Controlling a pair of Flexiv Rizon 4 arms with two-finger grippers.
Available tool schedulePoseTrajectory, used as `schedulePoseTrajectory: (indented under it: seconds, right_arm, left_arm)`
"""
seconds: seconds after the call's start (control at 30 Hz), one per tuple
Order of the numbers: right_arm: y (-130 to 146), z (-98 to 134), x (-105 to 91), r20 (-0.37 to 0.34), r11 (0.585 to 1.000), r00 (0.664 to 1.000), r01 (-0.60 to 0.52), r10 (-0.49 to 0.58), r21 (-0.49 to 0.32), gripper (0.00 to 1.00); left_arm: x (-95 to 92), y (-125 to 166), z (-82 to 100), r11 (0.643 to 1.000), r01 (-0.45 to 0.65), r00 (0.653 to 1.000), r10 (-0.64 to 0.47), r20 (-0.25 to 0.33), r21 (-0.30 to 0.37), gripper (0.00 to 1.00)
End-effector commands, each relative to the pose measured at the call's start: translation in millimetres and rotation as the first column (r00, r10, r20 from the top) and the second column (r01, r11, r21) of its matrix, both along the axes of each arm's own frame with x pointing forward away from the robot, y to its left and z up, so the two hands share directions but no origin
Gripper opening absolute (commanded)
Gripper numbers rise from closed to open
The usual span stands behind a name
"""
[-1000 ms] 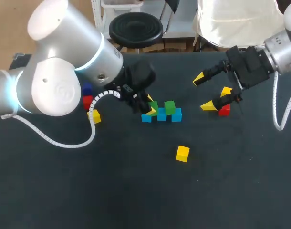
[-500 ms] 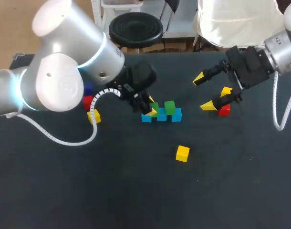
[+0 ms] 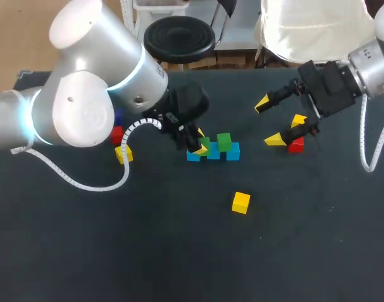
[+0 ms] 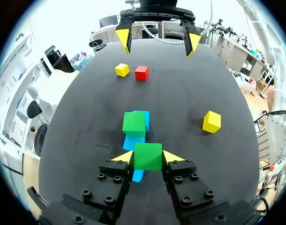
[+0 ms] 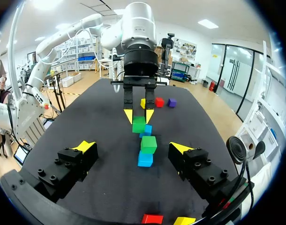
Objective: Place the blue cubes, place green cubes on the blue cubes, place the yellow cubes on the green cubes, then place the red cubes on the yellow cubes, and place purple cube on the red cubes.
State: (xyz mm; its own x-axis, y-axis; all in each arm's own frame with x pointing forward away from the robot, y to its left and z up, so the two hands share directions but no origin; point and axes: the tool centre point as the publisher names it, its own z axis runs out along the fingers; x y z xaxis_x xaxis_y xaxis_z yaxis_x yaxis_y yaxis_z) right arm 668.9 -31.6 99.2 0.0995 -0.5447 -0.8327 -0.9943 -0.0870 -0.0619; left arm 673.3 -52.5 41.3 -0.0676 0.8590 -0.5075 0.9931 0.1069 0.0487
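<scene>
Green cube (image 4: 148,154) is sitting clamped between the yellow tips of the left gripper (image 4: 148,159), with both fingers pressing its sides. It is hanging just over the left arm's end of the row of blue cubes (image 3: 213,153) in the middle of the bench (image 3: 179,251). Over the last second the left arm has been swinging its elbow slightly up and inward. The gripper has been edging the cube down and a touch along the row, though the shift is small. Whether the cube is touching the blue beneath it yet, I cannot tell. The other green cube (image 3: 224,141) is already resting on the row toward the right arm's end, so this placement looks to be finishing the green layer.

The right gripper (image 3: 269,122) is keeping the same spot as a second ago, its fingers spread wide and gripping nothing. It is hovering beside a red cube (image 3: 296,146) and a yellow cube (image 3: 298,119), probably waiting to begin the yellow layer once the left arm is out of the way. A loose yellow cube (image 3: 241,202) is lying well apart in front of the row. A second red cube (image 3: 117,134) and a last yellow cube (image 3: 123,153) are lying by the left arm, with the purple cube (image 5: 171,102) near them.
</scene>
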Motion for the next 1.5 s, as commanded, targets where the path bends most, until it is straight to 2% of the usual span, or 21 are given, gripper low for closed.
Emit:
schedulePoseTrajectory:
  seconds: [0.03, 0.87, 1.5]
  right_arm:
    - [-0.2, 0.4, -0.5, 0.000, 1.000, 1.000, 0.001, -0.001, -0.001, 1.00]
    - [-0.2, 0.4, -0.5, 0.000, 1.000, 1.000, 0.001, -0.001, -0.001, 1.00]
    - [-0.2, 0.4, -0.5, 0.000, 1.000, 1.000, 0.001, -0.001, -0.001, 1.00]
  left_arm:
    - [2.8, -0.5, -0.8, 1.000, 0.005, 1.000, -0.005, -0.003, 0.002, 0.00]
    - [11.1, -1.2, -1.8, 1.000, 0.025, 1.000, -0.025, 0.013, -0.013, 0.00]
    - [11.3, -2.4, -6.2, 1.000, 0.016, 1.000, -0.016, -0.003, -0.009, 0.00]
